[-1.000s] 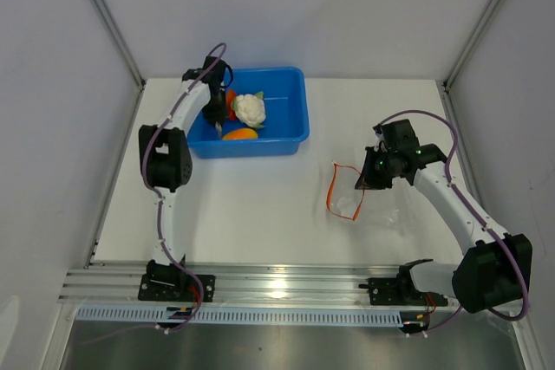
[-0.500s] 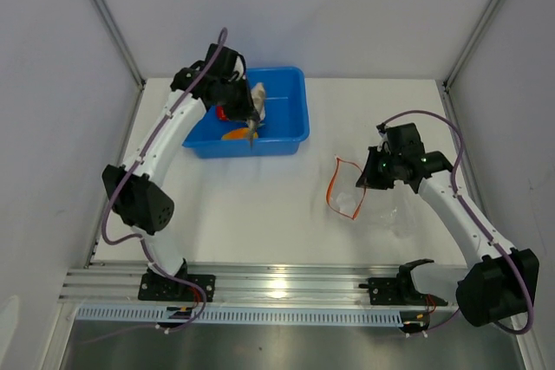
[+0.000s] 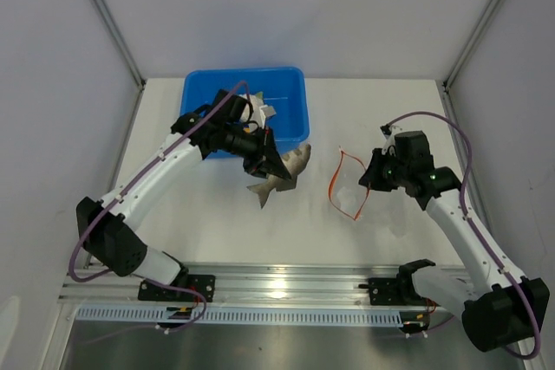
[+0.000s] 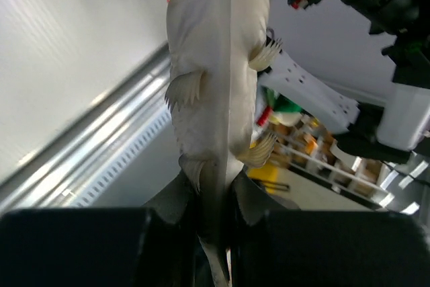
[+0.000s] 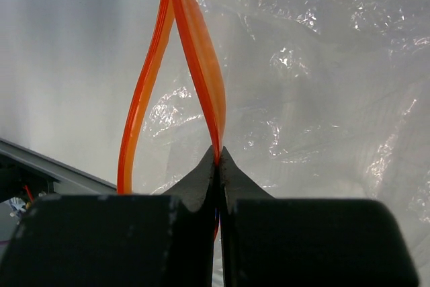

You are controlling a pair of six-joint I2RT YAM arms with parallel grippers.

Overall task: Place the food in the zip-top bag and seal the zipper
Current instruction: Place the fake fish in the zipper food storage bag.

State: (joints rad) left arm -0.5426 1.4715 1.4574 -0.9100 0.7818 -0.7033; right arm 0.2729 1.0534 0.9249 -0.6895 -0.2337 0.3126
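Gripping dark grey toy fish (image 3: 293,162), pale-bellied, in left claw (image 4: 215,196), jaws clamped on narrow part of body. Holding fish over white worktop (image 3: 225,223), outside blue plastic tub (image 3: 303,110), just beside its front right corner, between tub and bag. Pinching red-orange zipper strip (image 5: 201,65) of clear crinkly zip-top bag (image 5: 322,99) in right claw (image 5: 218,159), jaws pressed tight on one lip. Holding mouth parted in narrow loop, facing fish, near but apart.

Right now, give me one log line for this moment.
left pincer: shut on fish | right pincer: shut on zipper | bag: mouth open
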